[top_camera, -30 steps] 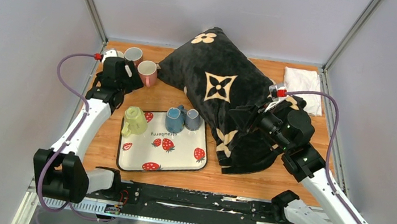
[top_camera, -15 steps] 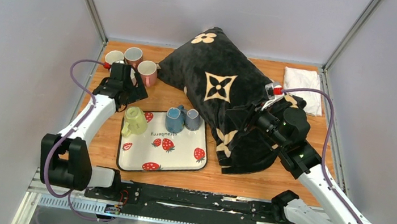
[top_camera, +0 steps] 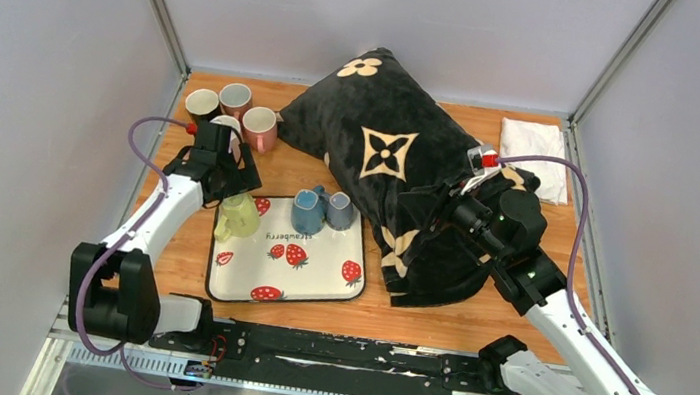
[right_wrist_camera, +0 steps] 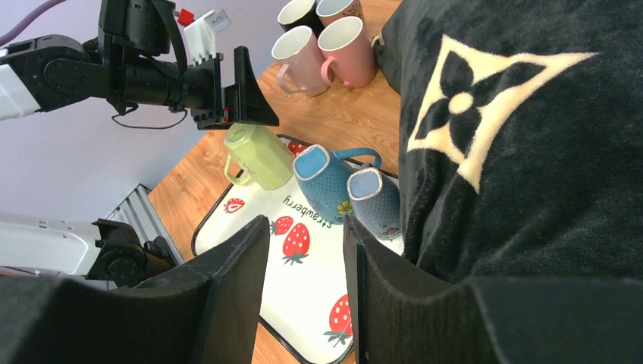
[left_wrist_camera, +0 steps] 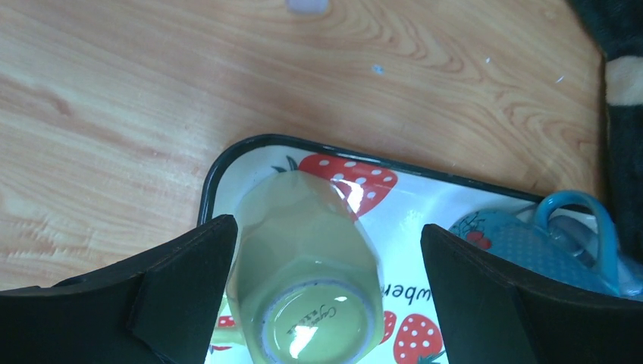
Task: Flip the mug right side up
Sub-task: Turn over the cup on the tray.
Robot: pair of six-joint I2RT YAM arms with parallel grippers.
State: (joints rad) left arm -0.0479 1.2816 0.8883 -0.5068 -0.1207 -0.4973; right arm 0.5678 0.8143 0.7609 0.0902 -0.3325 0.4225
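Observation:
A light green mug [top_camera: 237,214] stands upside down, base up, at the back left of the strawberry tray [top_camera: 311,280]. In the left wrist view the mug [left_wrist_camera: 307,273] lies between and below my open fingers, with its base ring facing the camera. My left gripper [top_camera: 231,175] hovers just above and behind the mug, open and empty, and touches nothing. My right gripper [top_camera: 440,209] hangs over the black pillow. Its jaws are a little apart and hold nothing [right_wrist_camera: 305,224]. The right wrist view also shows the green mug [right_wrist_camera: 258,157].
Two blue mugs [top_camera: 308,211] [top_camera: 341,212] sit on the tray right of the green one. Several pink and white mugs [top_camera: 260,128] stand upright at the back left. A large black pillow [top_camera: 382,151] fills the middle right. A white cloth [top_camera: 534,140] lies at the back right.
My left gripper has moved from beside the back-left mugs toward me, to above the green mug. The right arm shifted slightly at first, then held still.

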